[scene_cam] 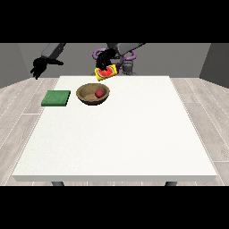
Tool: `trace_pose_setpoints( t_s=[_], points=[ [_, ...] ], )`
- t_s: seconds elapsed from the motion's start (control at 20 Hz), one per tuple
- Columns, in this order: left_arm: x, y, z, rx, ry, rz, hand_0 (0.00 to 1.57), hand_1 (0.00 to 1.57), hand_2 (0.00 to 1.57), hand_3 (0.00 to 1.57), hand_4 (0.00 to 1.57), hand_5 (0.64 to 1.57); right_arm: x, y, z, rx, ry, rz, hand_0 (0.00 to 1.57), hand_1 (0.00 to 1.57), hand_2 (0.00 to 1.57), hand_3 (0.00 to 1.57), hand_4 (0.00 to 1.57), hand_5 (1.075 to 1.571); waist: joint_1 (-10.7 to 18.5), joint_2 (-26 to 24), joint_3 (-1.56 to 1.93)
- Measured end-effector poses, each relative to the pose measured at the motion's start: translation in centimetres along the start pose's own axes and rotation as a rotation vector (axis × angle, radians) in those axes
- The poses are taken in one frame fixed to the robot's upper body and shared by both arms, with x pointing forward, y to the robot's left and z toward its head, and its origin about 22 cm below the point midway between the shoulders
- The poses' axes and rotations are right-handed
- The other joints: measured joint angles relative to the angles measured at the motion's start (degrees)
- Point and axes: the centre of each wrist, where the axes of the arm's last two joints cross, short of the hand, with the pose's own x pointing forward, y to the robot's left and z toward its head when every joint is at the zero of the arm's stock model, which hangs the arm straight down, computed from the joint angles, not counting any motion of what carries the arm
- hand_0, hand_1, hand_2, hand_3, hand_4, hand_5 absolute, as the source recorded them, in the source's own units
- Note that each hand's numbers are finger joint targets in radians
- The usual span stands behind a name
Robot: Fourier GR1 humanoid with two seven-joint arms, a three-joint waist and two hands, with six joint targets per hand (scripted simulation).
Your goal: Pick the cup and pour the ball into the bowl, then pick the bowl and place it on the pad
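The hand at the view's right (105, 60) grips the tilted yellow cup (106, 72) above the table's (134, 134) far edge; the red ball (99, 93) lies in the wooden bowl (93, 94), beside the green pad (56, 98). The hand at the view's left (39, 68) hangs empty, fingers relaxed.

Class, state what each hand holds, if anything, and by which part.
One hand grips the tilted cup from above, near its base. The hand at the view's left holds nothing.

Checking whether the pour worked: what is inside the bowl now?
A red ball lies inside the brown bowl, right of its middle. Nothing else shows there; the near rim hides a little of the floor.
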Motion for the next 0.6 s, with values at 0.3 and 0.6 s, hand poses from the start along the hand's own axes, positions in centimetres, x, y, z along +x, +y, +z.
trace_pose_setpoints(
  t_s=[0.3, 0.6],
  points=[
    [-1.1, 2.4, -1.5, 0.017, -0.044, -0.114, 1.50, 1.50, 1.57, 1.57, 1.21, 1.455, -0.3, -0.9, 0.6, -0.026, 0.001, 0.001, 0.00, 0.00, 0.00, 0.28, 0.00, 1.517, 1.50, -0.01, -0.02],
    [-1.3, 3.3, -1.1, 0.027, -0.039, -0.064, 0.00, 0.00, 1.57, 1.57, 1.32, 1.364, -1.4, -0.8, 1.4, -0.018, 0.052, -0.034, 0.00, 0.00, 0.00, 0.00, 0.47, 1.558, 2.72, -0.09, -0.05]
  ],
)
